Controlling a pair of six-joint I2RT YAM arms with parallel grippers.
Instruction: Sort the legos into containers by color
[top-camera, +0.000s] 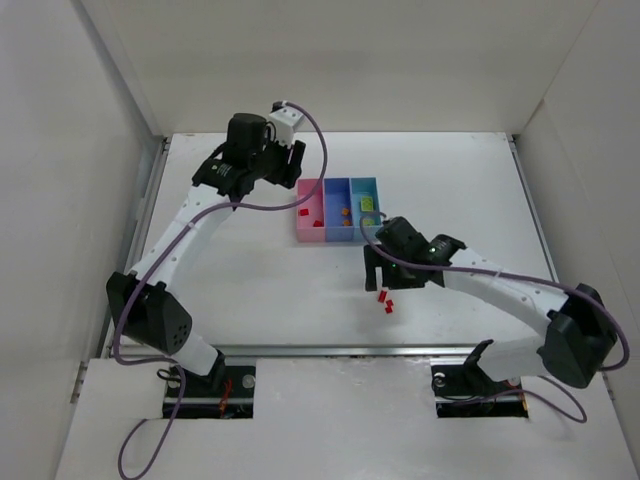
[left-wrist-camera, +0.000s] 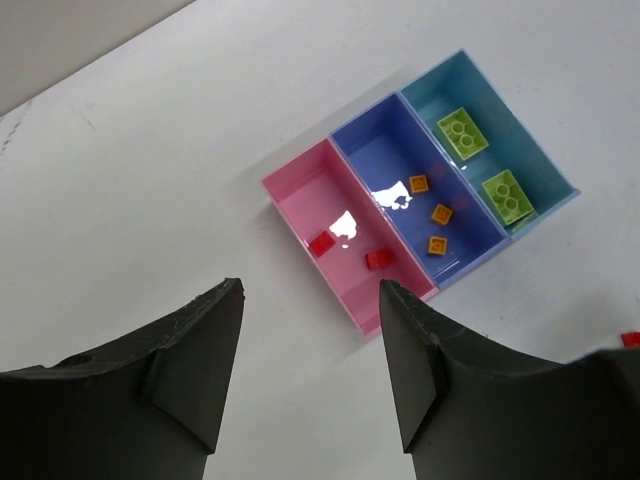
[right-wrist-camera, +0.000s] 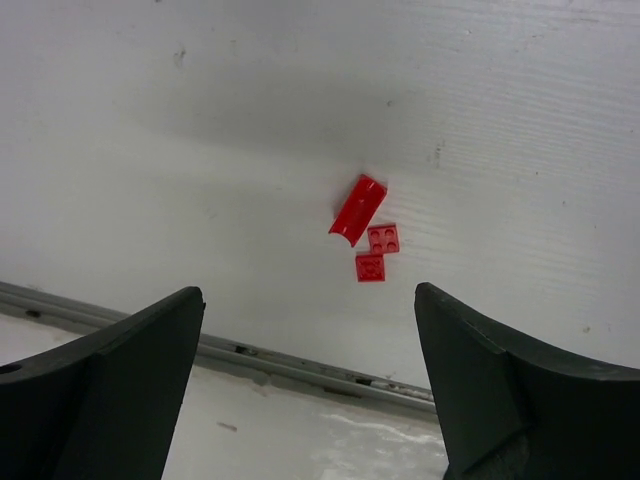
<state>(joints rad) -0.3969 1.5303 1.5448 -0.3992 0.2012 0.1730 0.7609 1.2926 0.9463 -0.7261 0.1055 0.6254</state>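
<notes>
The white table (top-camera: 230, 270) carried three joined bins in a row near its middle. The pink bin (left-wrist-camera: 303, 200) sat at the 9 o'clock end in the top view, the blue bin (left-wrist-camera: 375, 150) in the middle and the teal bin (left-wrist-camera: 437, 95) at the 3 o'clock end. The left gripper (left-wrist-camera: 310, 300) hung above the table at about 10 o'clock from the bins, its fingers partly open and holding nothing. The right gripper (right-wrist-camera: 308, 300) hovered low at about 5 o'clock from the bins, wide open and likewise empty.

Two green bricks (left-wrist-camera: 462, 133) lay in the teal bin, three orange bricks (left-wrist-camera: 441, 213) in the blue bin and two red bricks (left-wrist-camera: 321, 243) in the pink bin. Three loose red pieces (right-wrist-camera: 383, 238), one curved and two small squares, lay in a tight cluster on the table. In the right wrist view they sat at about 12 to 1 o'clock of the gap between the fingers.

The sorting looked nearly done, and the step in hand seemed to be a pickup from that cluster by the right arm. The next move called for centring over a single piece and lowering, then closing on it without dragging its close neighbours. The piece would then go to the pink bin, at about 11 o'clock from the cluster.

No brand, label or writing could be read anywhere
</notes>
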